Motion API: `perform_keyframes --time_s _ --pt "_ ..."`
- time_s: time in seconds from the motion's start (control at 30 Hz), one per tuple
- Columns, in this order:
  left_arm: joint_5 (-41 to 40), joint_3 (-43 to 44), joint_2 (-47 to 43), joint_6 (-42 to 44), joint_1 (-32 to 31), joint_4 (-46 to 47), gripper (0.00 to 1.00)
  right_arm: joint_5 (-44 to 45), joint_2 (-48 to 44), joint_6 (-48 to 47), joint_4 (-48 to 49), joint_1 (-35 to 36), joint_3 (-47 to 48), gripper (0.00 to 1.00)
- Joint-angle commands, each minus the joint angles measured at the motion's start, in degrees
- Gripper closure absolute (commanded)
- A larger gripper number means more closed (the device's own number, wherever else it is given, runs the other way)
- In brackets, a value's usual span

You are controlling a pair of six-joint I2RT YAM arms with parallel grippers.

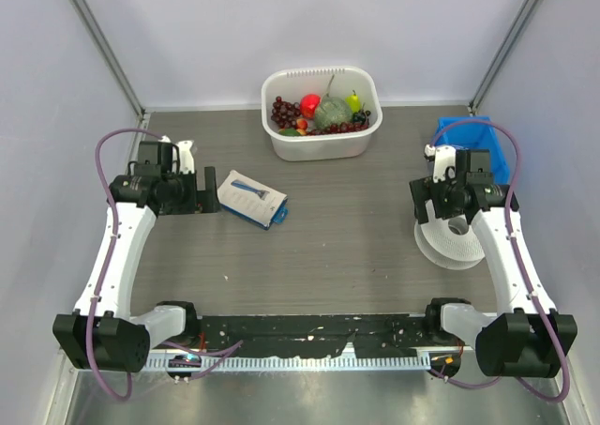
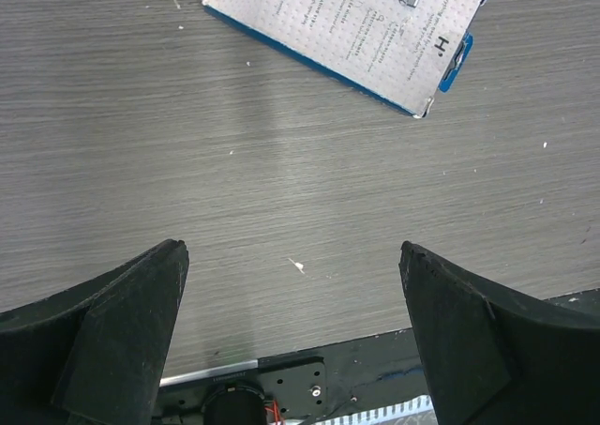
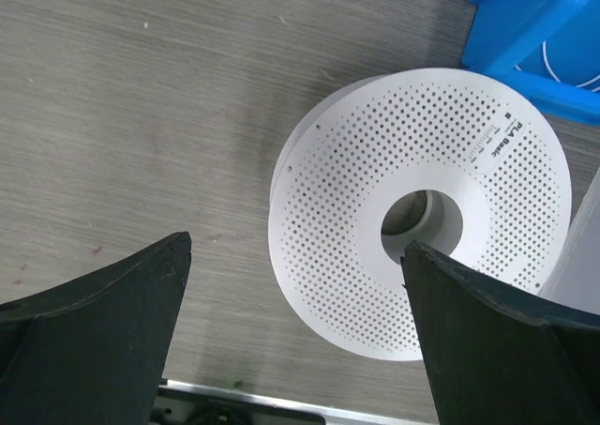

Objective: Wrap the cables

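Left tool and right tool spread wide, nothing gripped.
The spool is laid flat beneath the right tool, partly covered by one finger. Of the cables, only a faint pale strand is perhaps seen in the blue bin just beyond that tool, cut off at the edge. So thin a strand could be missed or let slip as the fingers are closed.

A thin white cable curves inside the blue bin, mostly out of view.
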Motion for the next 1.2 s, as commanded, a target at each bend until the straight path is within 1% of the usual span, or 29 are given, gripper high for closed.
perform_keyframes --time_s 0.0,0.07,0.1,0.17,0.23,0.3,0.37,0.4,0.43,0.47,0.5,0.53,0.57,0.63,0.67,0.73,0.9,1.03,1.17 --pt "2.6 1.7 -0.6 1.5 0.2 1.5 0.00 1.5 -0.4 -8.6 -5.0 0.0 2.9 0.01" --pt "4.4 2.4 0.0 1.8 0.2 1.0 0.00 3.5 -0.6 -11.9 -6.7 0.0 2.8 0.01" --pt "5.2 2.8 0.3 1.9 0.1 0.9 0.00 5.9 0.1 -12.6 -7.4 0.0 2.6 0.01" --pt "7.0 3.5 0.8 2.5 0.2 0.8 0.00 6.3 1.4 -16.1 -8.9 -1.4 2.7 0.03" --pt "7.8 3.8 0.8 3.5 0.0 1.2 0.00 4.4 2.9 -19.1 -10.6 -6.1 3.3 0.04" --pt "8.0 3.6 0.6 3.9 0.1 1.8 0.00 2.9 4.7 -21.7 -11.8 -9.6 4.4 0.09" --pt "8.7 3.5 0.2 4.2 0.1 2.0 0.00 2.7 6.7 -24.2 -12.4 -12.8 5.3 0.18" --pt "9.0 3.6 0.2 4.3 0.1 1.9 0.00 2.5 7.2 -25.7 -12.3 -13.8 5.8 0.21" --pt "9.5 3.7 0.3 4.4 0.0 2.0 0.00 2.1 8.2 -26.3 -12.2 -15.8 5.9 0.34" --pt "9.8 3.8 0.3 4.3 0.0 2.0 0.00 1.7 9.2 -26.9 -11.8 -16.6 5.9 0.42" --pt "9.9 3.8 0.5 4.2 0.1 1.9 0.00 1.6 9.7 -26.9 -11.5 -17.5 5.9 0.60" --pt "9.9 4.0 0.6 4.2 0.0 2.0 0.00 1.3 10.5 -27.0 -11.2 -17.7 5.8 0.68" --pt "9.8 4.1 0.5 4.2 0.0 2.0 0.00 1.3 10.8 -26.9 -11.1 -17.7 5.5 0.82" --pt "9.6 4.3 0.4 4.2 0.0 2.0 0.00 0.9 11.5 -26.5 -10.2 -17.7 4.5 0.92" --pt "9.4 4.4 0.4 4.1 0.1 2.0 0.00 0.6 12.0 -26.2 -9.0 -17.7 3.6 0.93" --pt "9.3 4.4 0.3 3.9 0.0 2.3 0.00 0.2 13.4 -25.7 -7.5 -17.7 2.3 0.99" --pt "9.2 4.4 0.4 3.5 0.1 2.9 0.00 -1.3 16.9 -23.6 -3.9 -17.8 -0.4 0.99" --pt "9.1 4.1 0.0 3.1 0.1 3.8 0.00 -2.5 19.1 -23.7 -0.9 -17.7 -3.0 0.99" --pt "9.1 2.9 -1.1 2.3 0.1 5.5 0.00 -4.5 19.4 -23.4 -0.7 -16.3 -4.3 0.99"
